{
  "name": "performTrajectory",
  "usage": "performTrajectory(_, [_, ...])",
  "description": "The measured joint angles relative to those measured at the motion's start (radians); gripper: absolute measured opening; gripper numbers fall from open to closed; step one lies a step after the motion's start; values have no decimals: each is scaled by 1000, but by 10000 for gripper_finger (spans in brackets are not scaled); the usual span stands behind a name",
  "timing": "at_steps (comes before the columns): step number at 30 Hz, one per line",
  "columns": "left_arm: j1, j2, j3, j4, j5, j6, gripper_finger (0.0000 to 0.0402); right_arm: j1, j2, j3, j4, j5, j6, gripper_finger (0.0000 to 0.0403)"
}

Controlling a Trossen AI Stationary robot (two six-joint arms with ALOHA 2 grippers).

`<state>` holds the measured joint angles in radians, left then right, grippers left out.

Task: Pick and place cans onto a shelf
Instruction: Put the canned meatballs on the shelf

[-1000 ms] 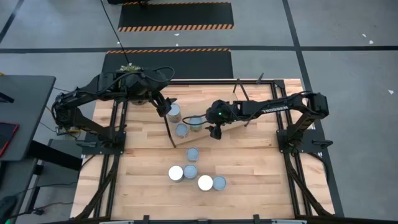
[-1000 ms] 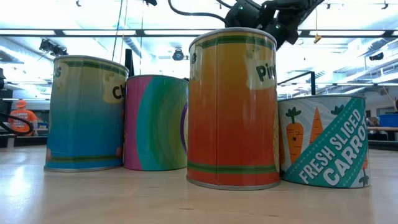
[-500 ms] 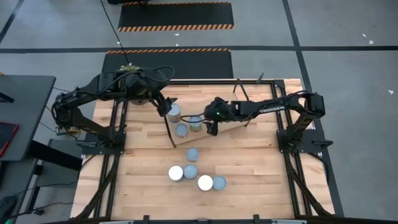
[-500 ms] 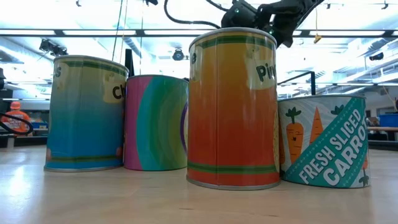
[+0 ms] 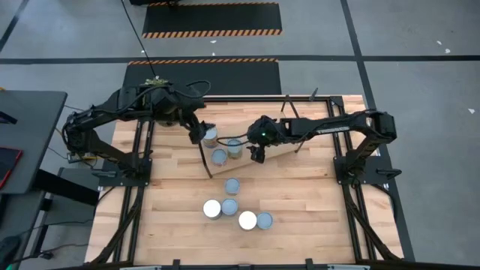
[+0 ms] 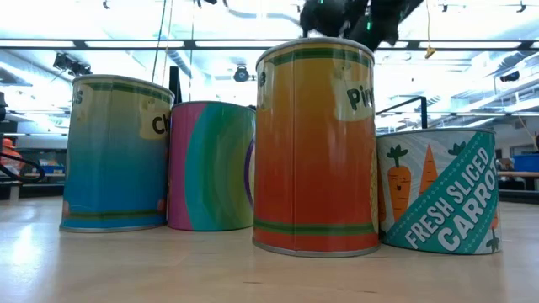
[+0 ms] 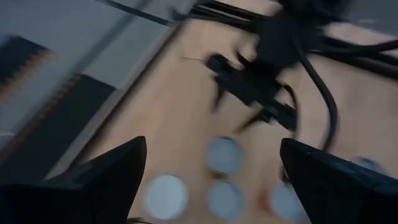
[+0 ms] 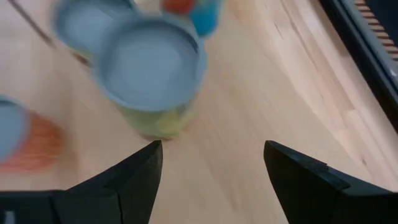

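Shelf [image 5: 247, 124] flat on the tabletop [image 5: 315, 202], directly beneath both grippers. Right gripper [image 5: 257, 154] low over the board, fingers [image 8: 127, 180] roughly half parted, bare wood between them, nothing held. Just ahead of its fingertips, not touching: pale-topped can [image 8: 149, 62], upright, yellowish-green side, standing on the wood. In the high view the same can [image 5: 235, 148] just beside that gripper, on the side toward the other arm. Farther past it from the right gripper, a second can [image 5: 219, 156] and a third can [image 5: 210, 135], close together but apart.

Left gripper [image 5: 199, 133] well above the level of the third can, raised above the shelf, fingers [image 7: 106, 174] spread wide, empty. Not touching that can. Through its wrist camera, between the spread fingers and well below them: blurred round tops, among them a blue-grey lid [image 7: 224, 154] and a whiter lid [image 7: 166, 194].

Well away from both grippers, toward the near edge of the table, a loose cluster of five more cans [image 5: 232, 185], all upright, on the tabletop and not on the shelf. Seen from table height, four of them in a row: blue-sided can [image 6: 118, 151], rainbow can [image 6: 210, 164], orange can [image 6: 316, 143], carrot can [image 6: 438, 189], neighbours touching or nearly so. Dark arm [image 6: 354, 13] high above and behind them.
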<state>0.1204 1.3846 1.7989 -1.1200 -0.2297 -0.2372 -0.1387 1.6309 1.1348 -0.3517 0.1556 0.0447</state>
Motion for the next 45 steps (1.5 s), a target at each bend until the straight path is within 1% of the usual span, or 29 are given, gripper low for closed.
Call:
performTrajectory(2, [-10, -14, 1, 1, 77, -24, 375, 20, -17, 44, -58, -23, -6, 286])
performTrajectory(4, [-25, -35, 2, 0, 128, -41, 375, 47, -19, 85, -88, -34, -20, 286])
performTrajectory(8, [-92, -56, 0, -15, 145, -56, 375, 111, -21, 152, -93, -37, -41, 286])
performTrajectory(10, [-146, -62, 0, -20, 137, -60, 375, 149, -15, 161, -88, -32, -19, 286])
performTrajectory(13, [-255, -71, -6, -21, 90, -62, 375, 206, -11, 159, -79, -9, 51, 286])
performTrajectory(18, [-430, -87, -74, 7, -1, -106, 375, 283, 6, 156, -58, 19, 244, 288])
performTrajectory(22, [-530, -108, -129, 23, -80, -179, 375, 346, 6, 156, -52, 54, 324, 296])
performTrajectory(27, [-620, -133, -170, 68, -172, -252, 375, 386, 7, 157, -21, 63, 390, 300])
performTrajectory(32, [-682, -156, -171, 73, -295, -304, 375, 389, 15, 169, 4, 64, 405, 300])
performTrajectory(35, [-699, -175, -171, 82, -345, -337, 375, 388, 71, 256, -16, 64, 333, 300])
performTrajectory(37, [-705, -183, -171, 82, -362, -361, 375, 392, 131, 334, -26, 65, 265, 300])
performTrajectory(39, [-708, -189, -171, 82, -372, -384, 375, 392, 196, 409, -73, 60, 210, 300])
performTrajectory(41, [-708, -192, -171, 82, -383, -406, 375, 385, 249, 465, -122, 49, 193, 302])
performTrajectory(43, [-708, -192, -171, 81, -394, -415, 375, 372, 286, 503, -177, 35, 183, 307])
performTrajectory(45, [-708, -191, -171, 81, -396, -428, 375, 360, 314, 516, -218, -11, 146, 316])
